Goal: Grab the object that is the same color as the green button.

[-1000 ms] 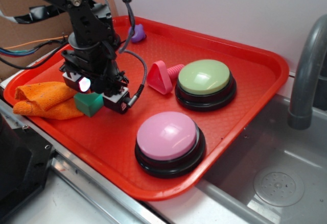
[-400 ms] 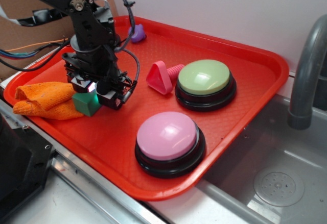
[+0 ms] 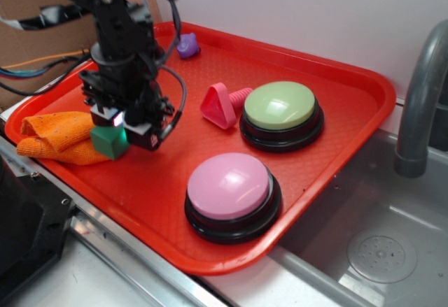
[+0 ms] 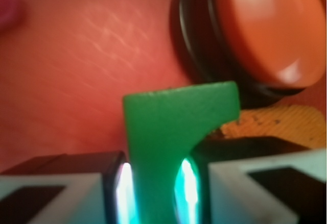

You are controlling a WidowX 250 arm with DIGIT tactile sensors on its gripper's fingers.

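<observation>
The small dark green block (image 3: 108, 141) with a curved notch sits between my fingers at the tray's left, beside the orange cloth (image 3: 56, 136). My gripper (image 3: 115, 129) points down and is shut on it. In the wrist view the block (image 4: 173, 132) stands between both lit finger pads (image 4: 124, 193), its notch on the right. I cannot tell whether it is off the tray floor. The green button (image 3: 280, 105), pale green dome on a black base, stands at the tray's back right, well apart from the gripper.
The red tray (image 3: 364, 104) also holds a pink button (image 3: 229, 184) at the front, a pink triangle piece (image 3: 218, 105) and a purple piece (image 3: 186, 45) at the back. The wrist view shows an orange-looking button (image 4: 265, 30). A sink and grey faucet (image 3: 420, 97) are at the right.
My gripper has moved a little to the left, toward the orange cloth, and the green block has moved with it between the fingers.
</observation>
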